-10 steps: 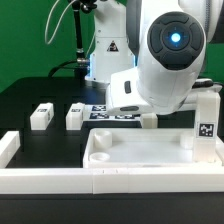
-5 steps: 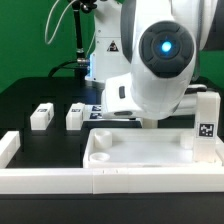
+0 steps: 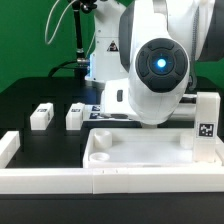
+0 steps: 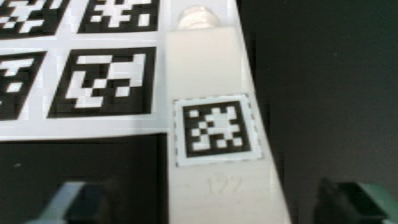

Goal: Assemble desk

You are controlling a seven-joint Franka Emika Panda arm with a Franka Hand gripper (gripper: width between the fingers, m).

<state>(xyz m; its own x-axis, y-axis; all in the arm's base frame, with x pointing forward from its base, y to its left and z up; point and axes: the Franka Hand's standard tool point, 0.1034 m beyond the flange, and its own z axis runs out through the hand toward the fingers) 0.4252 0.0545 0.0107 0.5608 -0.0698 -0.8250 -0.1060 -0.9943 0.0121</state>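
Observation:
In the wrist view a long white leg (image 4: 217, 128) with a square tag lies on the black table, its end between my fingers. My gripper (image 4: 214, 210) is open and straddles it, with a dark gap on each side; one finger (image 4: 71, 205) shows near the marker board. In the exterior view the arm's wrist hides the gripper and this leg, behind the far rim of the white tray-like desk panel (image 3: 140, 152). Two small legs (image 3: 41, 116) (image 3: 75, 117) lie flat at the exterior view's left. Another tagged leg (image 3: 207, 125) stands upright at the panel's right.
The marker board (image 4: 71, 60) lies right beside the straddled leg, and shows behind the panel as well (image 3: 100, 113). White border wall segments (image 3: 60, 180) run along the front and the left corner. A green backdrop stands behind the table.
The arm's wrist has swung down and toward the exterior view's left, lower over the table behind the panel. The legs and the panel have not moved.

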